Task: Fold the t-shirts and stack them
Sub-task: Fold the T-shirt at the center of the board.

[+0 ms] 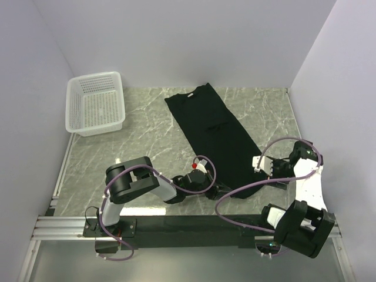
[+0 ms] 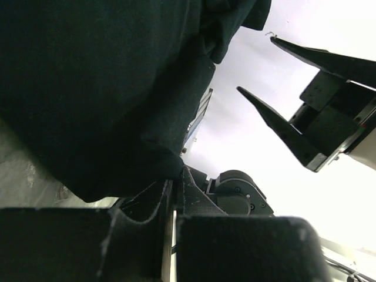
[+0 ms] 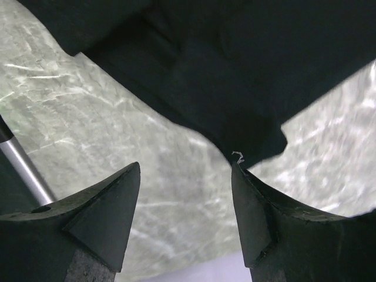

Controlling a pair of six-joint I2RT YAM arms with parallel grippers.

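Note:
One black t-shirt (image 1: 214,129) lies in a long narrow strip running diagonally across the marble table. My left gripper (image 1: 226,191) is low at the strip's near end. In the left wrist view the jaws (image 2: 176,173) are shut, with a fold of the t-shirt (image 2: 106,88) pinched at their tips. My right gripper (image 1: 258,167) is at the strip's near right edge. In the right wrist view it (image 3: 185,167) stands open with only table between the fingers. A corner of the t-shirt (image 3: 235,76) lies just past the right fingertip (image 3: 244,194).
A white mesh basket (image 1: 96,104) stands at the far left of the table (image 1: 147,141). White walls close in the back and both sides. A black rail (image 1: 188,226) with the arm bases runs along the near edge.

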